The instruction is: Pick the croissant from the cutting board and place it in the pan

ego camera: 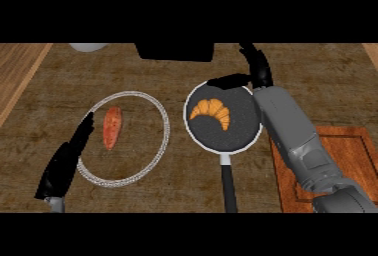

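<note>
Status from my station: the croissant (210,113) lies inside the pan (235,141), on the dark base toward the pan's left and upper part. It no longer occupies the cutting board (347,150), which shows at the right edge of the view, partly behind the right forearm. I judge the placing step done; what remains, as far as I can tell, is to draw the right arm clear of the pan.

Right hand (251,67): it sits beyond the pan's far rim, above the croissant and apart from it. Its fingers (230,80) hold nothing; one dark part lies across the far rim and another extends upward (I cannot tell from this angle whether they are straight or partly curled).

Left hand (66,162): it shows at the lower left, fingers straight and pressed together, pointing up the view. It overlaps the left rim of a round plate (164,125) that carries a reddish strip of food (111,127).

Croissant orientation: the crescent's long axis runs from upper left to lower right. The outer curve of the arch faces up and right; the two tips point down, one toward the lower left, the other toward the lower right.

The pan handle (229,185) runs straight down the view toward me, over the wooden surface (148,65).
</note>
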Motion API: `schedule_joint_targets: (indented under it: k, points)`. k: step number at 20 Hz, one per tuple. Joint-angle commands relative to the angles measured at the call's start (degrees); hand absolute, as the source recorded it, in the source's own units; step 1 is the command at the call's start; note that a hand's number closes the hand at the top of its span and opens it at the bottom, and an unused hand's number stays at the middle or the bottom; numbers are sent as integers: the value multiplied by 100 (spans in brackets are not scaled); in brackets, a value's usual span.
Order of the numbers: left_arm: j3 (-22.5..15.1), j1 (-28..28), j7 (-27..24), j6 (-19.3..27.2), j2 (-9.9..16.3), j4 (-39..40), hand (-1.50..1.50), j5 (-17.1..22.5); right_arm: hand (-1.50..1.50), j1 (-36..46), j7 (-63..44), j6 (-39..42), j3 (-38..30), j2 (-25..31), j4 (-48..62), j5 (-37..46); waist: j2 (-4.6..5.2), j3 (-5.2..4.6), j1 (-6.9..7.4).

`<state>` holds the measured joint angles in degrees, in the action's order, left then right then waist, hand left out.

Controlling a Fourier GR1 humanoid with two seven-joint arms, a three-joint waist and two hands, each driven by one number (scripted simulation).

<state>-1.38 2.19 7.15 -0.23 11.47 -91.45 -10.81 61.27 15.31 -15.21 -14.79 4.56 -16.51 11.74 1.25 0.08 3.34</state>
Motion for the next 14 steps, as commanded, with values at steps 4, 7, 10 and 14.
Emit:
schedule_joint_targets:
  k: [4, 7, 10, 14]
  points:
    - [191, 6, 160, -107, 129, -130, 0, 117, -150, -473, 828, 740, -537, 1117, 80, -427, -23, 3, -125]
    - [207, 138, -76, -138, 137, -70, 0, 124, -150, -610, 1068, 1244, -528, 1783, 187, -360, -9, 4, -104]
    - [144, -92, 163, -48, 49, -120, 0, 29, -150, -933, 1488, 1622, -635, 2173, 305, -426, -7, 9, -130]
    - [57, 170, -272, 45, -83, 188, 0, -105, -150, -934, 1632, 1904, -699, 2620, 483, -421, 4, 8, -74]
